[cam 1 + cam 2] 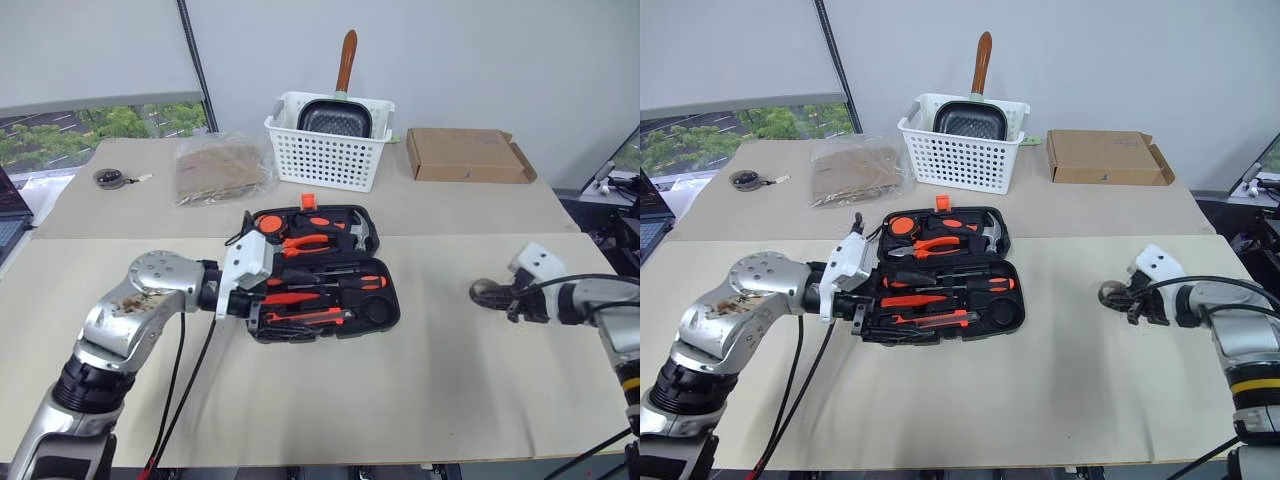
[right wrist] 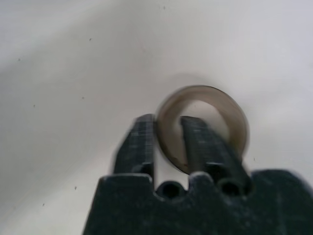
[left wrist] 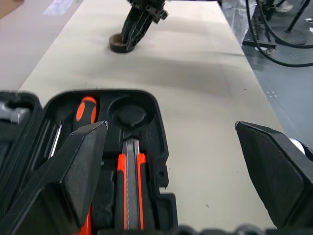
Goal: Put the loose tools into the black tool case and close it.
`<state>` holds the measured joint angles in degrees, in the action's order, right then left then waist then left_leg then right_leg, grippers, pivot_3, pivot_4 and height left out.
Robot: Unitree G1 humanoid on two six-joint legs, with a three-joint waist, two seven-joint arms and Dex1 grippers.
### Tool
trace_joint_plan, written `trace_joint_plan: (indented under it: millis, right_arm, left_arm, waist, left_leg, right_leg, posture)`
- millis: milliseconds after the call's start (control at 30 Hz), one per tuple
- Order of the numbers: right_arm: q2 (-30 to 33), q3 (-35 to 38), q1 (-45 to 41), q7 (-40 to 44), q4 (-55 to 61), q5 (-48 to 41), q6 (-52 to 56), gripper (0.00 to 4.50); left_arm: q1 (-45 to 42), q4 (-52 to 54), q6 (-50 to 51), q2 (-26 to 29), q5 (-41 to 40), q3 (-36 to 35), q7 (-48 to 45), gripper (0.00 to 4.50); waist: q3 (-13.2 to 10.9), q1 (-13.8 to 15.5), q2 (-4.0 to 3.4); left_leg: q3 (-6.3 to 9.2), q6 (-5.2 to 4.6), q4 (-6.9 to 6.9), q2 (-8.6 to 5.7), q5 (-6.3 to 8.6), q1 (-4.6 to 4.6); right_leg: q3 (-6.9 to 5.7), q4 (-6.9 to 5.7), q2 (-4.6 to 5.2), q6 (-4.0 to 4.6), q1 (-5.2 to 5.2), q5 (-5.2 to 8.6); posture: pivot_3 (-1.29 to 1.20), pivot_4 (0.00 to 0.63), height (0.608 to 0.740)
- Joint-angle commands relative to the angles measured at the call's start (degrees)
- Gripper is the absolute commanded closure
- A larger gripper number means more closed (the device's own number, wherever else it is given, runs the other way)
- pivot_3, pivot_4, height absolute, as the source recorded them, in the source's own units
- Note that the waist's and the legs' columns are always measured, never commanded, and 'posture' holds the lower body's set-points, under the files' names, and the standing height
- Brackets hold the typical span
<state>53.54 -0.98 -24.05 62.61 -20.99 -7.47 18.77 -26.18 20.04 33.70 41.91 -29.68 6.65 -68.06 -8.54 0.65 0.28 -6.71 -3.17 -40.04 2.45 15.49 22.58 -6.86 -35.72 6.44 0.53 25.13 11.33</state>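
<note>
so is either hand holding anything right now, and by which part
The right hand is shut on the tape roll, pinching its wall with one finger through the hole. The left hand is open over the tool case, holding nothing.

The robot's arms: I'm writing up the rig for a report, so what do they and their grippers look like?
Both arms are silver-grey metal with rounded joint housings; the left arm looks scuffed and brown-stained. Black cables run along each. The left gripper and right gripper each have two black fingers behind a white wrist block.

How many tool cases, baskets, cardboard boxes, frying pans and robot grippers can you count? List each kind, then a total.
Tool case: 1
Basket: 1
Cardboard box: 1
Frying pan: 1
Grippers: 2, left gripper and right gripper
Total: 6
</note>
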Motion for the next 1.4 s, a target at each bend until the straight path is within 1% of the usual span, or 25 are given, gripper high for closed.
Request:
trace_joint_plan:
  millis: [33,167,233,300,467,600,667,900,1033,1233,1400]
  right_arm:
    - [0.1,0.1,-1.8,0.8,-0.4,0.5,-1.6,4.45]
    - [-0.1,-0.5,-2.9,1.7,-0.9,0.8,-2.3,4.45]
    - [-0.3,-0.6,-3.6,2.7,0.8,0.2,-1.9,4.45]
    - [-0.4,-0.7,-4.0,5.0,5.4,-1.7,-0.1,4.45]
    - [-1.5,-2.3,-5.0,10.0,21.5,-8.4,9.5,4.45]
    - [-4.0,-6.8,-5.8,9.8,30.1,-9.2,12.8,4.45]
    - [-5.6,-8.5,-6.3,9.4,32.3,-9.2,13.7,4.45]
    - [-7.3,-13.0,-5.3,8.8,32.4,-6.1,11.3,4.45]
    - [-7.6,-15.2,-5.7,7.2,30.5,-2.7,9.4,4.45]
    - [-8.2,-15.9,-5.2,7.8,30.9,-3.2,9.5,4.45]
    - [-9.0,-16.1,-5.0,6.8,30.3,-2.4,8.9,4.45]
  left_arm:
    - [0.7,2.4,0.1,0.9,-1.6,-2.4,0.8,0.0]
    - [2.1,3.6,0.7,1.5,-2.5,-3.4,1.4,0.0]
    - [2.9,4.2,1.1,1.8,-3.1,-4.1,2.1,0.0]
    - [4.0,4.9,1.7,2.3,-3.8,-5.1,2.8,0.0]
    - [6.9,6.9,2.9,3.2,-4.8,-7.0,4.5,0.0]
    - [7.8,8.0,3.3,3.4,-5.4,-7.3,5.7,0.0]
    - [7.9,8.4,3.5,3.5,-5.6,-7.3,6.2,0.0]
    - [8.0,8.9,3.8,3.8,-6.1,-7.5,7.0,0.0]
    - [7.8,8.9,3.9,3.9,-6.3,-7.3,7.3,0.0]
    - [7.6,8.8,3.6,4.1,-6.5,-6.9,7.5,0.0]
    - [7.6,8.5,3.2,4.0,-6.0,-6.5,7.6,0.0]
  waist:
    - [0.0,0.0,0.0]
    - [0.0,0.0,0.0]
    - [0.0,0.0,0.0]
    - [0.0,0.0,0.0]
    - [0.0,-0.3,-0.02]
    - [0.0,0.2,0.0]
    - [0.0,0.4,0.01]
    - [0.0,0.4,0.02]
    - [0.0,0.1,0.02]
    - [0.0,0.2,0.03]
    - [0.0,0.1,0.03]
  left_leg:
    - [-0.01,0.0,-0.01,0.0,0.0,0.0]
    - [-0.01,0.01,-0.01,0.0,0.0,-0.01]
    - [-0.01,0.01,-0.01,0.0,-0.01,-0.01]
    - [0.0,0.02,0.0,0.01,-0.01,-0.02]
    - [0.01,0.13,0.11,0.08,-0.07,-0.09]
    - [0.06,0.16,0.11,0.1,-0.08,-0.14]
    - [0.08,0.14,0.11,0.09,-0.08,-0.13]
    - [0.04,0.01,0.08,0.0,0.0,-0.03]
    - [0.03,0.03,0.09,0.0,-0.01,-0.03]
    - [0.05,0.05,0.07,0.0,-0.02,-0.06]
    - [0.05,0.05,0.08,0.01,-0.02,-0.06]
  right_leg:
    - [0.0,0.0,0.0,0.0,0.0,0.0]
    - [0.0,-0.01,0.0,0.0,-0.01,0.0]
    - [0.0,-0.02,0.0,0.0,0.0,0.0]
    - [0.01,-0.02,0.0,0.0,0.0,0.0]
    - [0.03,-0.04,-0.03,0.01,0.02,0.0]
    - [-0.03,-0.06,-0.05,0.02,-0.01,0.0]
    - [-0.07,-0.05,-0.03,0.03,-0.03,0.01]
    - [-0.05,0.01,0.02,0.05,0.0,0.01]
    - [-0.05,0.01,0.01,0.08,0.0,0.03]
    - [-0.07,-0.04,0.01,0.08,-0.01,0.03]
    - [-0.06,-0.04,0.0,0.09,0.0,0.03]
  posture:
    - [0.0,0.15,0.7]
    - [0.0,0.15,0.7]
    - [0.0,0.15,0.7]
    - [0.0,0.15,0.7]
    - [0.0,0.15,0.7]
    - [0.0,0.15,0.7]
    - [0.0,0.15,0.7]
    - [0.0,0.15,0.7]
    - [0.0,0.15,0.7]
    - [0.0,0.15,0.7]
    - [0.0,0.15,0.7]
